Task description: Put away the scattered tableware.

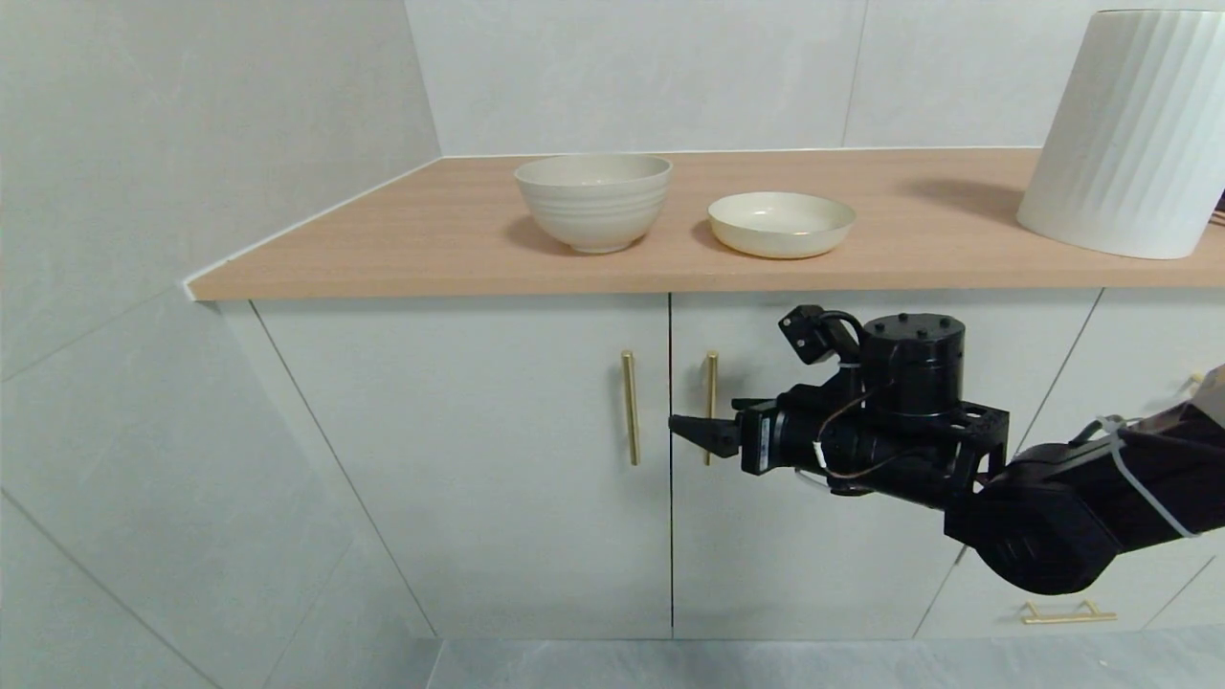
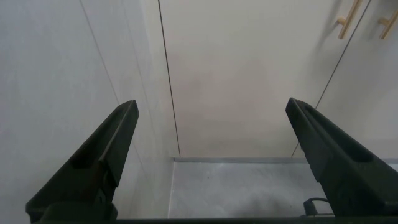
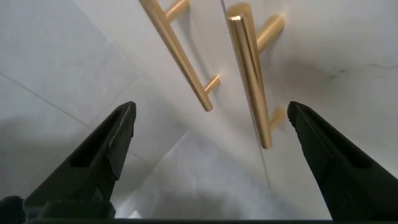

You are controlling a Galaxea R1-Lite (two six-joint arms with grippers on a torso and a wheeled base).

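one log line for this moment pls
cupboard doors: shut | right gripper: open, at door handles | left gripper: open, low near floor | bowl, dish: on counter, untouched

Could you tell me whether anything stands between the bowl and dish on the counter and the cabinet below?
Yes: both cabinet doors under the bowl and dish are shut. The right gripper, open, is at the right door's handle with nothing visible between them.
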